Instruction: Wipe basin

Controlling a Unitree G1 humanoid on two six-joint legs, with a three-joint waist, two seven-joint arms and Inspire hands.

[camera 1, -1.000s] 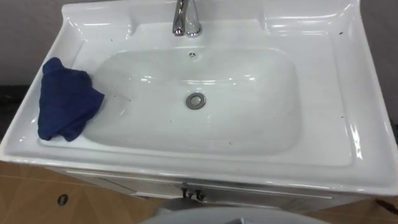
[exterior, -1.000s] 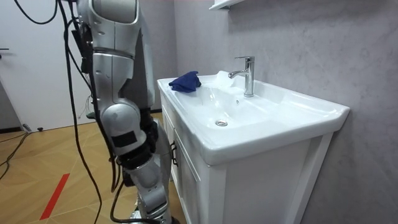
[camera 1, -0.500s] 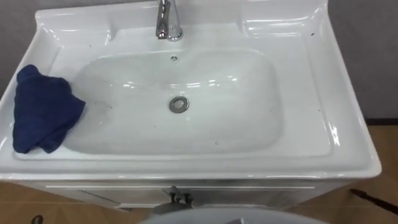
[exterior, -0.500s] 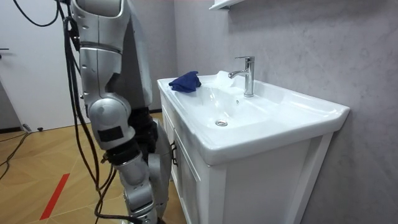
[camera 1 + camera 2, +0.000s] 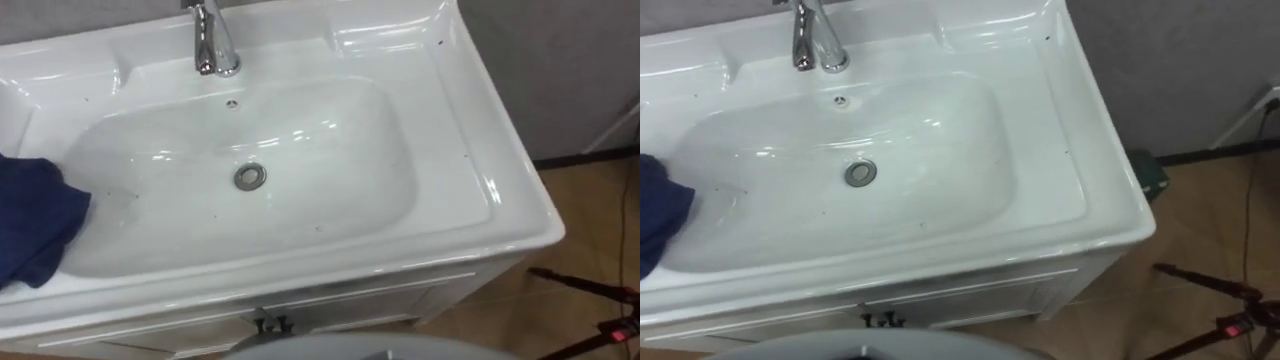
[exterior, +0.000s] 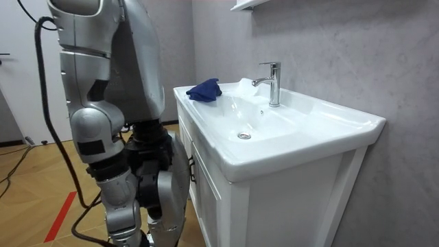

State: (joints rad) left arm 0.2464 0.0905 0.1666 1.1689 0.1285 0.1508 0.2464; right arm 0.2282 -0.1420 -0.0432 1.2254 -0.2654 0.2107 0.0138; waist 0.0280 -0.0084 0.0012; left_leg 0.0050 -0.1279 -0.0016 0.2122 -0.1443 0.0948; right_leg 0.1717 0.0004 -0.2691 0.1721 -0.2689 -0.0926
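One blue cloth [image 5: 35, 225] lies crumpled on the left rim of the white basin [image 5: 455, 130], and its right edge hangs just over the slope of the bowl. It is cut off by the left edge of both eye views. In the room view the cloth sits on the far end of the basin, towards the room view's left, well apart from the tap [image 5: 212, 40].

The chrome tap stands upright at the middle of the back ledge, with its spout pointing over the bowl. Just in front of it is a small overflow hole [image 5: 232, 103], and the round metal drain [image 5: 250, 177] sits in the bottom of the bowl. A few dark specks dot the bowl and the rim.

The basin rests on a white cabinet [image 6: 226, 206] with a small dark handle [image 5: 270, 323] at its front. A grey wall [image 6: 329, 48] rises behind it and a wooden floor [image 5: 590, 220] lies beside it on the right, where thin dark stand legs [image 5: 1205, 285] cross.

The robot stands upright at the front of the cabinet, near the middle. I cannot tell whether the fingers of either hand are released or clenched.
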